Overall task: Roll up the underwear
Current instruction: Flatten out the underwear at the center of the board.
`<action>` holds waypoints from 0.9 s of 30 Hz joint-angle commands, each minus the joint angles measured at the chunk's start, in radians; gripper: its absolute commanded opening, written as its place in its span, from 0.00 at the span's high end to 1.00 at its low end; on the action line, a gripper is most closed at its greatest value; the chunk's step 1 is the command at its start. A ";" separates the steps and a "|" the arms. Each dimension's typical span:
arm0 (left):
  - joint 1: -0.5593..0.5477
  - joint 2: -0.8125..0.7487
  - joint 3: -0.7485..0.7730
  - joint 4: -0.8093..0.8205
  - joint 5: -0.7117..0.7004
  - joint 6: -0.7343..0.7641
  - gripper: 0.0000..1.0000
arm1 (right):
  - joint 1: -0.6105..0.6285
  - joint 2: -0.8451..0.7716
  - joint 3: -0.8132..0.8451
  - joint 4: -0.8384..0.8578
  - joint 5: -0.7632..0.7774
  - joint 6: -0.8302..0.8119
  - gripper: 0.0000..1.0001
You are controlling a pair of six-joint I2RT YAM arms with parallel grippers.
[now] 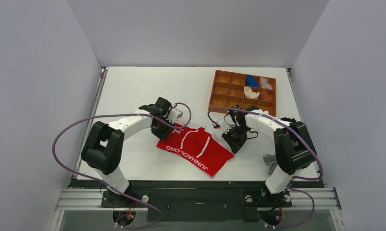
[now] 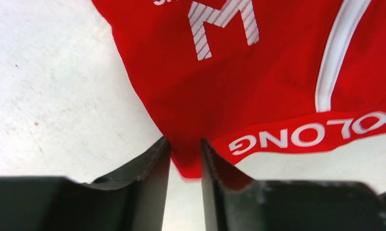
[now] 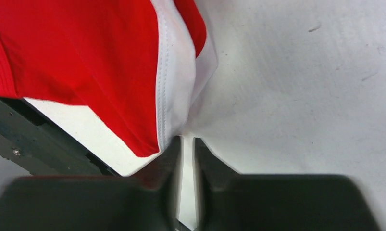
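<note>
Red underwear (image 1: 194,149) flat on white table (image 1: 133,86), left tool (image 2: 186,144) opening over waistband corner, right tool (image 3: 186,140) slightly open beside white-trimmed edge

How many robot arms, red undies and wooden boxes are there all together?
Robot arms: 2 (left arm, right arm)
Red underwear: 1
Wooden box: 1
Total: 4
</note>
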 commanded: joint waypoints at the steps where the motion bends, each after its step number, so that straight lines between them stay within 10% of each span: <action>1: 0.004 -0.091 -0.033 -0.043 0.005 0.021 0.63 | 0.007 -0.007 0.070 -0.016 0.011 0.009 0.77; 9: 0.087 -0.156 0.044 0.059 0.076 0.001 0.10 | -0.015 -0.056 0.131 -0.028 0.015 0.016 0.56; 27: 0.110 0.202 0.280 0.202 0.046 -0.168 0.09 | 0.051 0.057 0.041 0.043 0.038 0.027 0.55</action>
